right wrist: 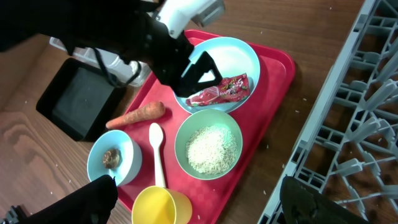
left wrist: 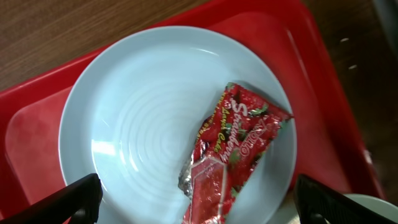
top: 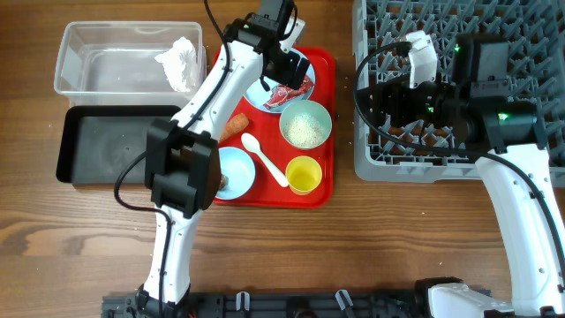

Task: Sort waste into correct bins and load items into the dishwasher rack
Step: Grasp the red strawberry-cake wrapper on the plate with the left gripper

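Far left, napkin [top: 181, 62] sits in right end of clear tub [top: 106, 53], black tray [top: 106, 146] just nearer. On red tray [top: 323, 79], left gripper [left wrist: 199, 205] hovers jaws wide over plate [left wrist: 143, 124] at far edge, wrapper [left wrist: 233, 146] lying on plate's right half, not touched by either finger; nearer lie carrot [right wrist: 137, 115], blue bowl [right wrist: 132, 163] holding brown lump [right wrist: 111, 157], spoon [right wrist: 157, 155], green bowl [right wrist: 179, 144] of rice [right wrist: 210, 149], yellow cup [right wrist: 160, 206] at near edge. Right gripper [right wrist: 199, 202] hangs jaws wide, gripping nothing, by left edge of rack [top: 388, 22].
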Action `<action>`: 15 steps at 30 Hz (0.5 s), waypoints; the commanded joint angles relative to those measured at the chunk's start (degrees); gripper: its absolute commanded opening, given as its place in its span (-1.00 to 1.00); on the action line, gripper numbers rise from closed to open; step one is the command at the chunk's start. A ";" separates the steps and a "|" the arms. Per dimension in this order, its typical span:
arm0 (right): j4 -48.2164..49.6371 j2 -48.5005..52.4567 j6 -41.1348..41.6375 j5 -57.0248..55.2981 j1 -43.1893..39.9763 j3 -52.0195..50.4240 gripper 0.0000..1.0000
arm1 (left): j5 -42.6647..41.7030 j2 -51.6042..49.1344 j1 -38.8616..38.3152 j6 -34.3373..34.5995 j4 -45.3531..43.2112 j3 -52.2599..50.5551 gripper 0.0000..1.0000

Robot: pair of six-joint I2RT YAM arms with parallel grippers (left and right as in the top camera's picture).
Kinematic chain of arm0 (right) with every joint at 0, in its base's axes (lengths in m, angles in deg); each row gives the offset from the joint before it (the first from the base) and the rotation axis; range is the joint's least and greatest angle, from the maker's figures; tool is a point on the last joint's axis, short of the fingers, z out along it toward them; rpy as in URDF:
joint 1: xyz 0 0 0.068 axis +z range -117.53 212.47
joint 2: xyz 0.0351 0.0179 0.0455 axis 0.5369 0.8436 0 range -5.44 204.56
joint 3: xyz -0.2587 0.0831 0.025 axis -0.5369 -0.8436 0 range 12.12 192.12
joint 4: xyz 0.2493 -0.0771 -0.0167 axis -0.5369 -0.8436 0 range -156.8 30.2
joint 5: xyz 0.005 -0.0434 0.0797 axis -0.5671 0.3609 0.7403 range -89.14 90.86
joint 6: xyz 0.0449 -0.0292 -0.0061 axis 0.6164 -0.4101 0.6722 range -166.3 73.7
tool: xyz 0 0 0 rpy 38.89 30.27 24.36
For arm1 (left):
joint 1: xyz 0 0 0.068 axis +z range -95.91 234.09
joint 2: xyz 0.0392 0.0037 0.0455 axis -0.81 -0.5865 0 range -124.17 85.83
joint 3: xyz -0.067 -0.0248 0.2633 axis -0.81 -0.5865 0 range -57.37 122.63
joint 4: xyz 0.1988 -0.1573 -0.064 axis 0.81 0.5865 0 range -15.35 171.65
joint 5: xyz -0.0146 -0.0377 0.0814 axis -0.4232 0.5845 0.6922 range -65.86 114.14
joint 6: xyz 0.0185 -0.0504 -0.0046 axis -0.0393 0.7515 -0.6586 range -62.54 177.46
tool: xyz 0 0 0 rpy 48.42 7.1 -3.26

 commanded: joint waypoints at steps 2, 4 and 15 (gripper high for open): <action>-0.04 0.55 -0.52 0.35 -0.13 1.20 0.74 | 1.31 -4.24 0.55 -1.27 -2.32 0.13 0.95; -0.04 0.55 -0.52 0.35 -0.13 1.20 0.74 | 1.31 -5.44 0.68 -1.29 -2.67 0.13 0.93; 0.00 0.59 -0.50 0.35 -0.13 1.20 0.74 | 1.51 -10.58 0.61 -9.03 -4.57 0.13 0.81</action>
